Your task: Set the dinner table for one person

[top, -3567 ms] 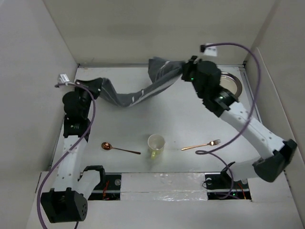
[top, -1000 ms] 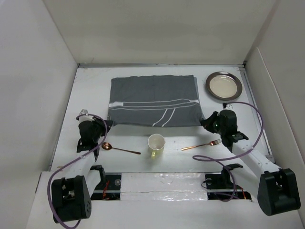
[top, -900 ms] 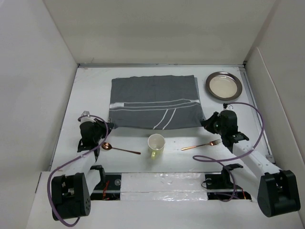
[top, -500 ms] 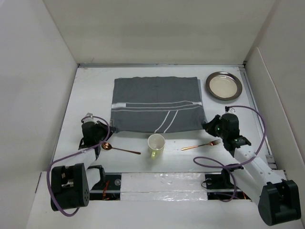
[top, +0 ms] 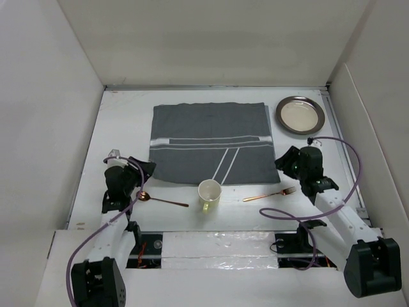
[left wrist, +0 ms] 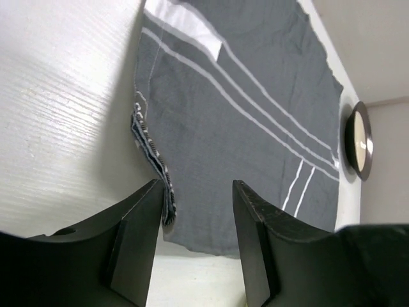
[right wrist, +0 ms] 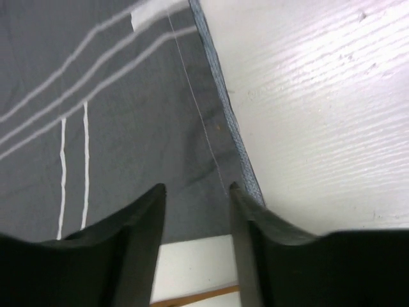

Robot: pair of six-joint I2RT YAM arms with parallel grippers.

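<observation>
On the white dinner table (top: 121, 121) the dark grey striped mat (top: 209, 141) lies spread flat. My left gripper (top: 144, 168) hovers open at the mat's near left corner. In the left wrist view the left gripper (left wrist: 196, 185) straddles the mat (left wrist: 243, 115), and a rumpled hem (left wrist: 152, 158) lies by one finger. My right gripper (top: 282, 163) is open at the near right corner. In the right wrist view the right gripper (right wrist: 196, 188) holds nothing above the mat (right wrist: 128, 96). A pale cup (top: 209, 194) touches the mat's near edge.
A copper spoon (top: 160, 199) lies left of the cup and a copper fork (top: 270, 194) lies to its right, its handle (right wrist: 198, 297) showing under the right gripper. A metal plate (top: 300, 115) sits at the back right. White walls enclose the table.
Both grippers, earlier shut on the mat's near corners, have opened and let go. The mat was lowered from the air and now lies flat, its near edge at the cup.
</observation>
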